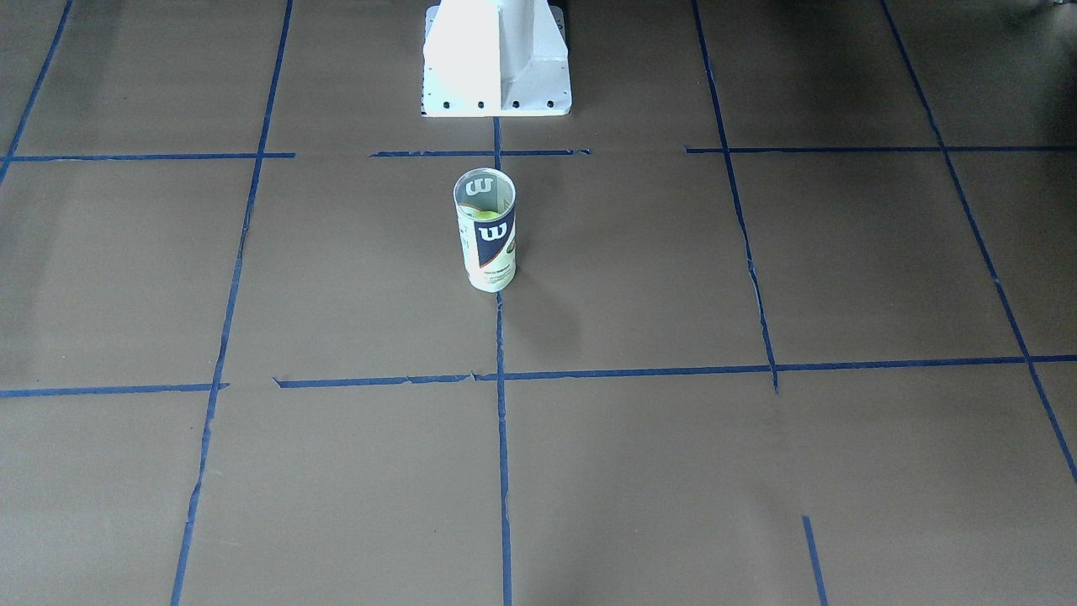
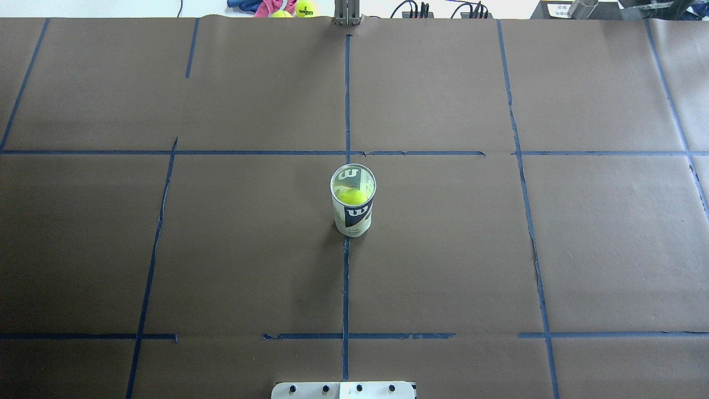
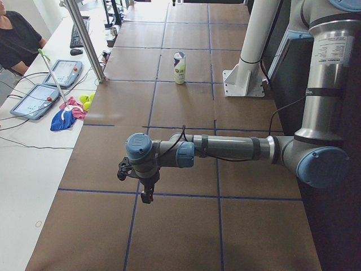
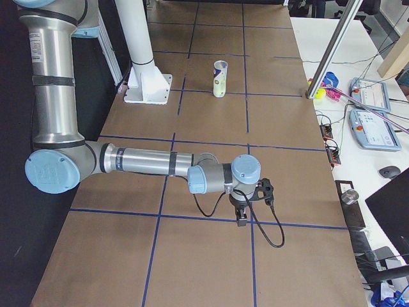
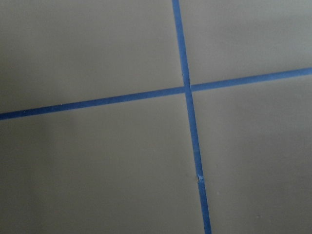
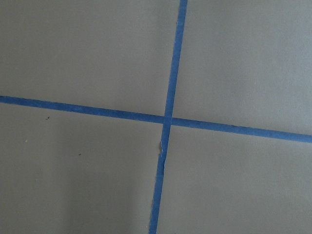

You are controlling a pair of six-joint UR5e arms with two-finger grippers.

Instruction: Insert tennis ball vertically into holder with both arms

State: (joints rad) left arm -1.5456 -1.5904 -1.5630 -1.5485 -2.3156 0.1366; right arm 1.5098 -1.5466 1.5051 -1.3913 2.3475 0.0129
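Note:
The holder (image 1: 486,252), a clear can with a white and navy W label, stands upright at the table's middle; it also shows in the overhead view (image 2: 354,216) and both side views (image 3: 179,68) (image 4: 220,78). The tennis ball (image 2: 353,196) sits inside it, seen through the open top (image 1: 486,215). My left gripper (image 3: 146,195) hangs low over the table far from the can, at the robot's left end. My right gripper (image 4: 243,220) hangs likewise at the right end. Both show only in side views, so I cannot tell whether they are open or shut. Both wrist views show only paper and blue tape.
The white pedestal base (image 1: 496,76) stands just behind the can. Spare tennis balls (image 2: 304,8) and a pink cloth lie beyond the far edge. A metal post (image 3: 84,39) rises at that edge. An operator (image 3: 17,39) sits beside tablets.

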